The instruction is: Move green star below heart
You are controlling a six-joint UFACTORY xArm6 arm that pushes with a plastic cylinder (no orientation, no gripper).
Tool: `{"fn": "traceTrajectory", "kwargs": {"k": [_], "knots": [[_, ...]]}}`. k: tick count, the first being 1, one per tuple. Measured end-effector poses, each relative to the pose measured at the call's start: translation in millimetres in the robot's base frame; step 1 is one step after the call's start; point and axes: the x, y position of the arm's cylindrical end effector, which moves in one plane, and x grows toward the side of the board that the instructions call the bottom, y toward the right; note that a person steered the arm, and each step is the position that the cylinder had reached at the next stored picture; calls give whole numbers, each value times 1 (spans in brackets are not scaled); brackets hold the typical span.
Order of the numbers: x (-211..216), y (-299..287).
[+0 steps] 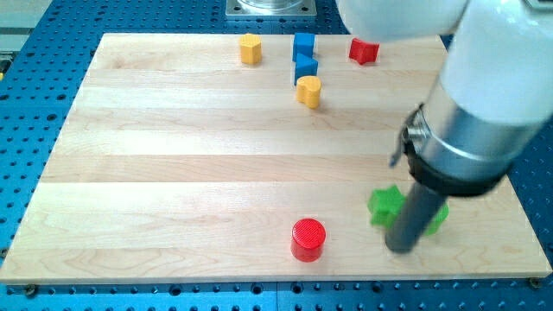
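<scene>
The green star [385, 204] lies near the board's lower right. My tip [400, 247] is at the end of the dark rod, just below and to the right of the star, close against it. A second green block [438, 217] sits right of the rod, mostly hidden by it; its shape cannot be made out. The yellow heart [309, 91] stands at the upper middle, far from the star, just below the two blue blocks.
A yellow block [251, 49], two blue blocks [303, 45] [306, 66] and a red star-like block [364, 51] sit along the board's top. A red cylinder [308, 239] stands at the bottom middle, left of my tip. The arm's body covers the upper right.
</scene>
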Motion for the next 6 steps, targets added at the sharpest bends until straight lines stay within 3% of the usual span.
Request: {"fn": "traceTrajectory", "kwargs": {"k": [2,3,4,5,6], "knots": [[-129,-57],[-103,-47],[-120,22],[-152,0],[-155,-25]]}}
